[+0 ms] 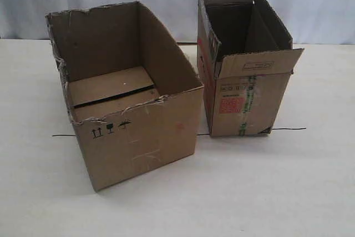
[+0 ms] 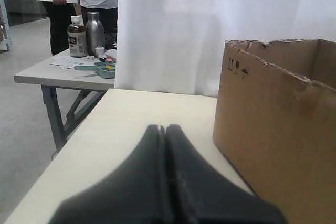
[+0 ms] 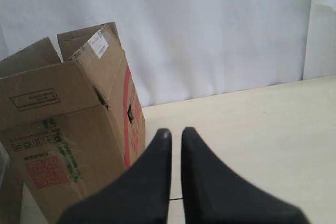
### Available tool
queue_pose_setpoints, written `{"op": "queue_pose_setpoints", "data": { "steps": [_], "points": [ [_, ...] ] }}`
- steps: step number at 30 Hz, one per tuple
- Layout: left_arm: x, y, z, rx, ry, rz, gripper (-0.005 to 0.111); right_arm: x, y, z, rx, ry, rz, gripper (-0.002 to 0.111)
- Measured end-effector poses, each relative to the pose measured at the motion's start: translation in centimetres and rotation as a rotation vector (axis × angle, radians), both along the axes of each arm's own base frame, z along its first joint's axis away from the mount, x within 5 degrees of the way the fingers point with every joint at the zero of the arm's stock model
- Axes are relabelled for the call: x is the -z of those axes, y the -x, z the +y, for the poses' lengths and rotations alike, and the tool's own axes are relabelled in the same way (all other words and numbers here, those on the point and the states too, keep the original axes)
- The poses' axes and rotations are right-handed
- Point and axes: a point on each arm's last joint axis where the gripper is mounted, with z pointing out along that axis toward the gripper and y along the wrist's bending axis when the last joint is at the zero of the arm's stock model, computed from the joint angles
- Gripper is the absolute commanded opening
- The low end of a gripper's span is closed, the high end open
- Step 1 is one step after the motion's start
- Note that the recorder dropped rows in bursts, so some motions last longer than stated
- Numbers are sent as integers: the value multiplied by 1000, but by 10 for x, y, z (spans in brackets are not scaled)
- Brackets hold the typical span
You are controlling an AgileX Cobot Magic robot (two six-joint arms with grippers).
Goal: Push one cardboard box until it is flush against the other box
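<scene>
The wide cardboard box (image 1: 138, 137) with torn top edges stands on the left of the pale table, its arrow and umbrella symbols on the near side. The other box (image 1: 244, 104), taller with a red label and green tape, stands to its right, and a narrow gap separates them. Neither gripper shows in the exterior view. In the left wrist view my left gripper (image 2: 164, 128) is shut and empty, well above the table beside the cardboard box (image 2: 273, 129). In the right wrist view my right gripper (image 3: 176, 131) is open by a narrow slit, empty, beside the other box (image 3: 68, 145).
A thin black line (image 1: 288, 129) runs across the table under both boxes. A white curtain (image 1: 310, 4) hangs behind the table. Past the table's edge stands a grey side table (image 2: 63, 74) with bottles (image 2: 77, 36), and a person behind it.
</scene>
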Motion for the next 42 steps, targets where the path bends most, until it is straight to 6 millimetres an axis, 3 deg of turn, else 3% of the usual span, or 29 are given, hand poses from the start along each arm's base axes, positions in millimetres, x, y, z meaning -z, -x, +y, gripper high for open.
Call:
{"op": "queue_pose_setpoints", "data": {
  "steps": [9, 13, 16, 20, 23, 32, 42],
  "points": [
    [-13, 0, 0, -5, -100, -133, 0, 0, 0, 0, 0, 0, 0, 5],
    [-19, 1, 1, -2, 257, -241, 0, 0, 0, 0, 0, 0, 0, 5],
    [-22, 1, 2, -1, 383, -286, 0, 0, 0, 0, 0, 0, 0, 5],
    [-27, 3, 5, 6, 732, -384, 0, 0, 0, 0, 0, 0, 0, 5],
    [-30, 4, 7, 11, 867, -447, 0, 0, 0, 0, 0, 0, 0, 5],
    [-45, 12, 15, 21, 896, -660, 0, 0, 0, 0, 0, 0, 0, 5],
    [-50, 14, 16, 22, 881, -715, 0, 0, 0, 0, 0, 0, 0, 5]
  ]
}}
